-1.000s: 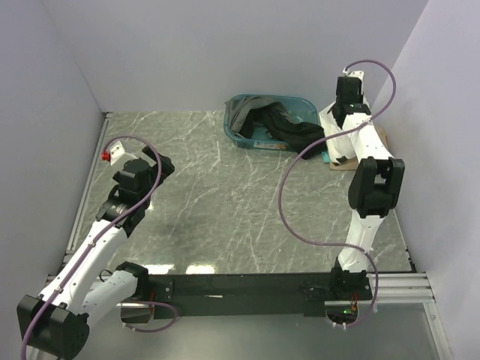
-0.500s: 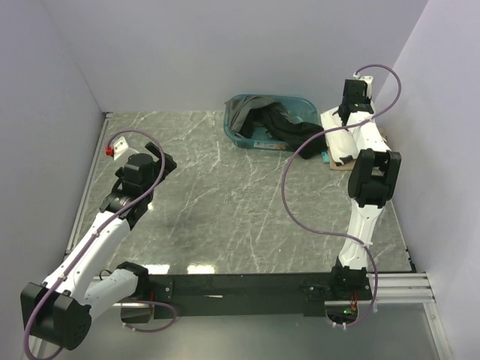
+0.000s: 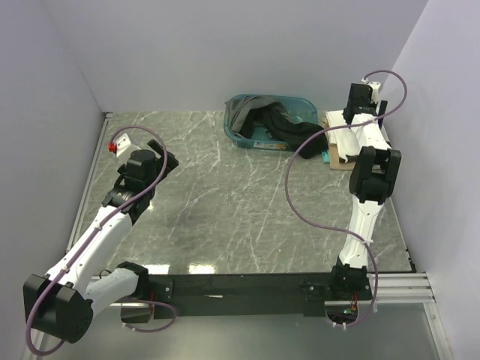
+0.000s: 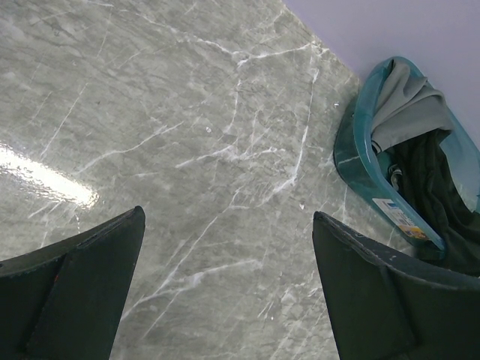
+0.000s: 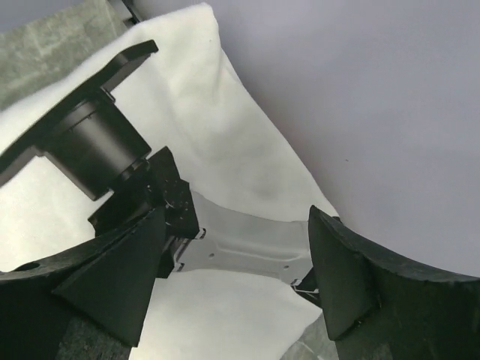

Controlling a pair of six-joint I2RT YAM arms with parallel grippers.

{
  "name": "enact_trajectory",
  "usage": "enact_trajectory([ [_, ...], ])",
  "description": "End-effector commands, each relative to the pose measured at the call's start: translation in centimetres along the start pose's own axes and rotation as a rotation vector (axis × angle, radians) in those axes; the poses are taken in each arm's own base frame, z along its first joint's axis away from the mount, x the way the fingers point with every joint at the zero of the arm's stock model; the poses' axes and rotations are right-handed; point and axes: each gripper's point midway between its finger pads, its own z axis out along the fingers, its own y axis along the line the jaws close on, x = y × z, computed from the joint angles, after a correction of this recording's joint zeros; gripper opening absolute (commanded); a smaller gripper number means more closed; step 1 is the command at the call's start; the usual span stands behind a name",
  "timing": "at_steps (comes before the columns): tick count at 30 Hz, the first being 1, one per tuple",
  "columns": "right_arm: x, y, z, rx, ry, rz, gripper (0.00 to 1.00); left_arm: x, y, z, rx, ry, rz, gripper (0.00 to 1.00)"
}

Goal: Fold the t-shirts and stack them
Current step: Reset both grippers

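Observation:
A white t-shirt [image 3: 339,139] lies folded at the back right, with a tan edge [image 3: 351,166] showing beneath it. My right gripper [image 3: 352,114] hangs above it, open, with nothing between its jaws. In the right wrist view, the right gripper [image 5: 236,247] frames a robot-arm print on the white t-shirt [image 5: 214,124]. Black t-shirts [image 3: 289,127] and a grey one [image 3: 244,112] fill the teal basket [image 3: 238,136]. The left gripper [image 4: 225,247] stands open over bare marble, at the left in the top view [image 3: 159,161].
The teal basket [image 4: 358,169] sits at the back centre, with one black shirt spilling over its right rim [image 3: 306,142]. Walls close in on the left, back and right. The right arm's purple cable [image 3: 289,195] loops over the table.
The right gripper has opened, letting go of the white t-shirt, and drifted right toward the wall. The left arm has shifted slightly upward on the table.

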Motion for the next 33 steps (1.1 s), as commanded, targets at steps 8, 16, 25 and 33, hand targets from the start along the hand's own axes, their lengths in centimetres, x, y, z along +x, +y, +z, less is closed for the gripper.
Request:
enact_trajectory([
  [8,-5.8,-3.6,-8.1,-0.137,-0.104,0.293,0.88,-2.5,-1.7,-2.0,0.088,-0.057,-0.043,0.99],
  [16,-3.2,-4.1,-15.4,-0.319,-0.133,0.415,0.90,-2.5,-1.5,-3.1,0.111,-0.049,-0.059,1.00],
  [25,5.9,-3.5,-25.7,-0.606,-0.140,0.512,0.92,-0.5,-0.4,-3.4,0.099,0.013,-0.059,0.99],
  [33,12.2,-2.6,-29.5,-0.812,-0.162,0.523,0.93,1.2,0.3,-3.8,0.117,0.063,-0.064,0.99],
])
